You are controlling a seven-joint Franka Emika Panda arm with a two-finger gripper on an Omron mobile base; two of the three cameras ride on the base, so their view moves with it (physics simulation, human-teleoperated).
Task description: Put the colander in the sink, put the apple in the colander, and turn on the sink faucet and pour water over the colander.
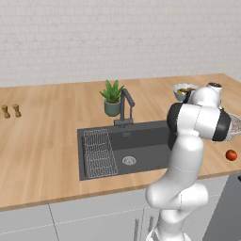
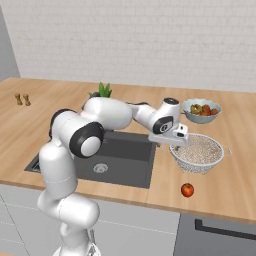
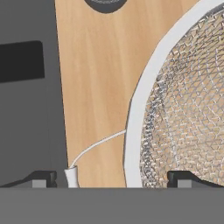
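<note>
The gripper [image 3: 111, 178] hangs with jaws spread wide, straddling the near white rim of the colander [image 2: 197, 152], one finger over the mesh, one over the sink's dark right edge; whether either touches is unclear. The colander sits on the counter [image 1: 42, 136] just right of the sink [image 1: 141, 141]. The apple [image 2: 187, 189] lies apart, near the counter's front edge.

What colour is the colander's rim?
White, around the round silvery wire-mesh colander; clearest in the hand view.

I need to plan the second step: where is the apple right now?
The apple lies on the wooden counter right of the sink, near the front edge, just in front of the colander and apart from it.
</note>
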